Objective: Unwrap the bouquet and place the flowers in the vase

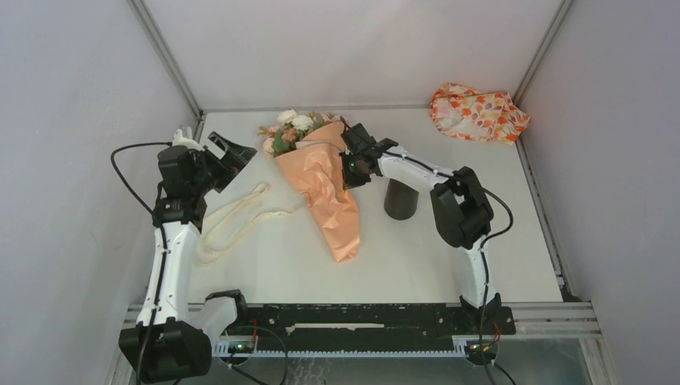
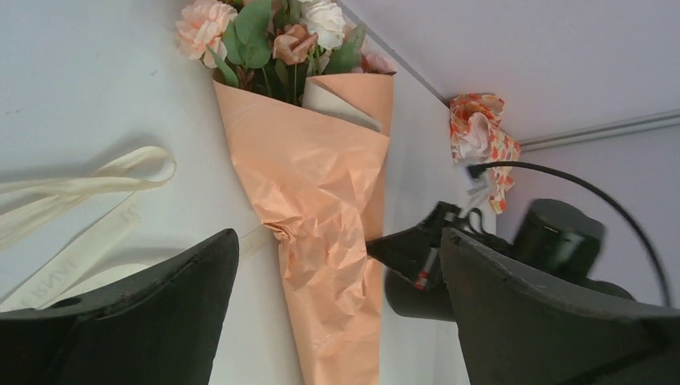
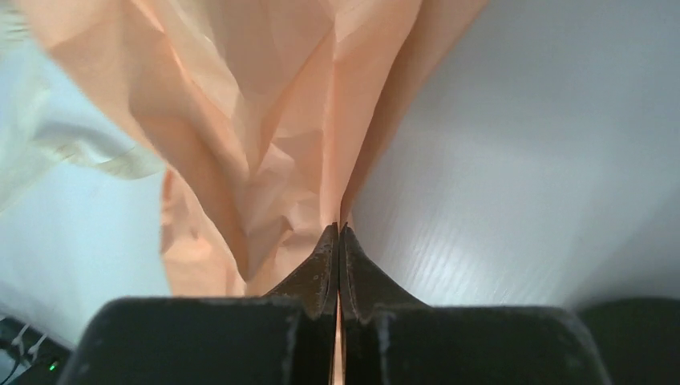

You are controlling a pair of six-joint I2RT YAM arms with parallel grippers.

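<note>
The right wrist view cuts the bouquet [image 3: 265,120] off at 12 o'clock, blooms unseen, and overhead the right arm [image 1: 413,167] covers the vase [image 1: 400,204] at its 12 o'clock rim.

The white surface [image 1: 265,273] carries a paper-wrapped bouquet [image 1: 321,180] lying near its middle, blooms toward the far edge. A loose cream ribbon [image 1: 232,220] lies to its left. A dark vase [image 1: 399,200] stands just right. A floral-print cloth [image 1: 477,112] sits crumpled in the far right corner.

The bouquet [image 1: 321,180] lies between the ribbon [image 1: 232,220] and the vase [image 1: 399,200].
</note>
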